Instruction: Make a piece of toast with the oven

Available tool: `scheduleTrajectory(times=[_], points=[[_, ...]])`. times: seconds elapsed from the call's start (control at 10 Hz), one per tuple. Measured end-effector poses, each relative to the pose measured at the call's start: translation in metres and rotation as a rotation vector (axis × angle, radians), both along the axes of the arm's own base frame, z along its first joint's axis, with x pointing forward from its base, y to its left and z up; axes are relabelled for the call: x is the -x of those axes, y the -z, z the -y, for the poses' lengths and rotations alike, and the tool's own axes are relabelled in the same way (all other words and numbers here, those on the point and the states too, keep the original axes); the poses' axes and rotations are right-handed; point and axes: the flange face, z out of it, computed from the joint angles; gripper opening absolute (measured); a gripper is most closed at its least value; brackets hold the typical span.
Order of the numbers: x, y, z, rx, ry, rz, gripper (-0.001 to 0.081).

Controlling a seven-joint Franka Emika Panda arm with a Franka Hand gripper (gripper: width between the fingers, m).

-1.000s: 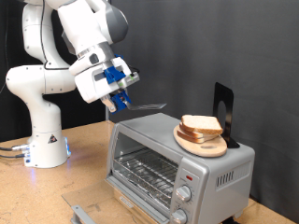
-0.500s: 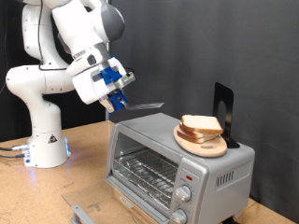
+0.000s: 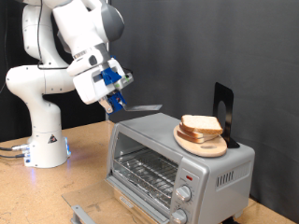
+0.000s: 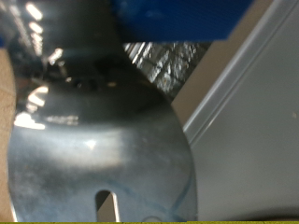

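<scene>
Exterior view shows my hand [image 3: 115, 100] clamped on a metal spatula [image 3: 142, 106] – blade level above the oven [image 3: 177, 159], ready as a scoop – while the piece of toast [image 3: 201, 124] tops the plate's [image 3: 199, 145] stack.

Exterior view: illumination is even and bright against a dark backdrop at the far side. The white arm segments [image 3: 79, 33] are close to overexposed. The oven [image 3: 177, 159] carries soft highlights on its top and front; its interior is shaded. A blue glow marks the arm base [image 3: 28, 157]. Focus is adequate throughout.

Wrist view: heavily blurred. The metal blade [image 4: 98, 140] fills the frame out of focus, with white specular glare spots on its surface. The oven rack [image 4: 163, 61] is bright but indistinct.
</scene>
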Motion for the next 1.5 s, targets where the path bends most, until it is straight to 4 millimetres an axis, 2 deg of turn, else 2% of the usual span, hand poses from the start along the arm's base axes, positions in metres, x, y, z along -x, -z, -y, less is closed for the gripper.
scheduleTrajectory(times=[0.5, 0.9, 1.5], points=[[-0.002, 0.007, -0.027, 0.059, 0.026, -0.085, 0.0359], [-0.010, 0.005, -0.040, 0.061, 0.031, -0.087, 0.0359], [-0.019, 0.012, -0.066, 0.084, 0.046, -0.074, 0.0359]])
